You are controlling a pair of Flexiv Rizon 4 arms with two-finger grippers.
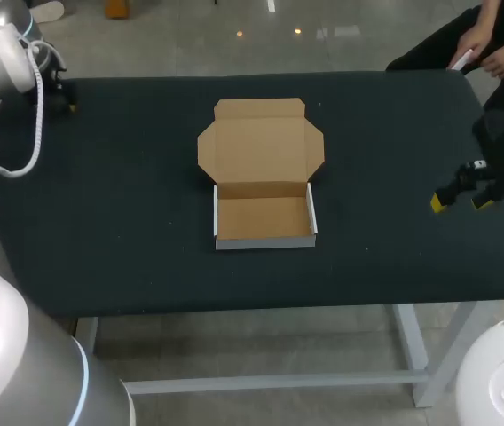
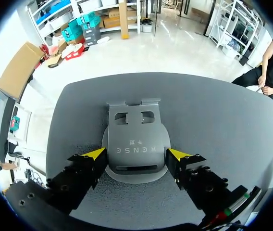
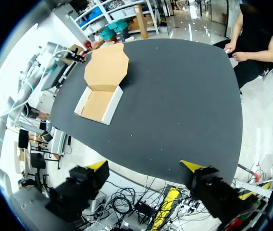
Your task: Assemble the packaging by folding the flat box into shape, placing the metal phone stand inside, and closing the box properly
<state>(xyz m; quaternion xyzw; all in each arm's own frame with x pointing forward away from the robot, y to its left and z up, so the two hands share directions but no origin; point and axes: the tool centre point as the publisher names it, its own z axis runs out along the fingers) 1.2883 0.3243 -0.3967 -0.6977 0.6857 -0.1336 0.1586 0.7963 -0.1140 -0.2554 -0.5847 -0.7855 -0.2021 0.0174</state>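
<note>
Overhead, table: a dark table (image 1: 128,266) is seen from above, with 2 arms brought in from its sides.
Head view, box: the box (image 1: 263,219) is set near the middle of the table, folded into a shallow tray with white outer walls and a brown cardboard floor in full view.
Head view, lid: the lid (image 1: 261,146) is laid open and flat on the table behind the tray, joined at the far wall, its flaps spread out.
Head view, left arm: the left arm (image 1: 3,53) is brought in at the far left, and its end is held over that corner of the table, well apart from the box.
Head view, right gripper: the right gripper (image 1: 459,203) is held over the table's right side near the edge, well apart from the box, with its 2 yellow tips spread wide and nothing gripped.
Left wrist view, phone stand: the phone stand (image 2: 134,130) is shown as a dark grey metal plate with a rounded near end and 2 rectangular cut-outs toward its far end, against the dark table.
Left wrist view, left gripper: the left gripper (image 2: 136,154) is closed onto the rounded end of the phone stand, 1 yellow tip set against each side.
Left wrist view, height: whether the phone stand is rested on the table or lifted cannot be told.
Right wrist view, right gripper: the fingers are spread wide, and nothing is held between them.
Right wrist view, box: the box is seen well ahead of the gripper on the table, with the lid laid open.
</note>
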